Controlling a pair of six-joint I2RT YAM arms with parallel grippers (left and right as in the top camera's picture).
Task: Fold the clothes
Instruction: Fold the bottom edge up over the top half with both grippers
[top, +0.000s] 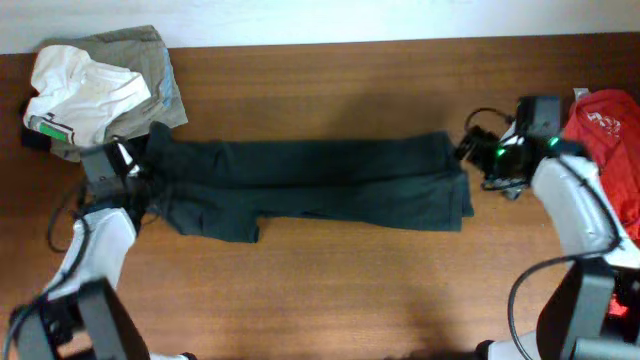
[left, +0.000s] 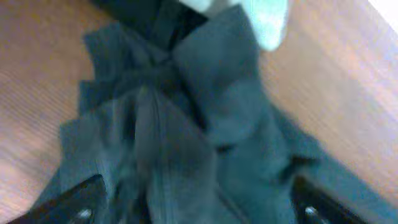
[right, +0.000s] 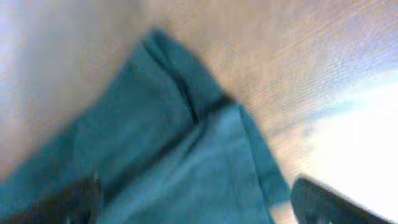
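Left gripper (top: 130, 165) spread beside pale laundry heap (top: 95, 85), red cloth (top: 605, 135) opposite

A brown wood-grain table (top: 330, 300) is filling nearly the whole overhead view, with a pale strip running along the top edge of the frame. A dark green pair of trousers (top: 320, 180) is lying flat on it as a long band across the middle of the frame. Its left end is bunching into creases, and its right end is showing stacked, layered edges. In the upper left corner a white garment (top: 85, 90) is resting crumpled on an olive-grey garment (top: 150, 60), close beside the trousers' left end. At the right edge of the frame a red fabric item (top: 605, 130) is sitting, partly cut off.
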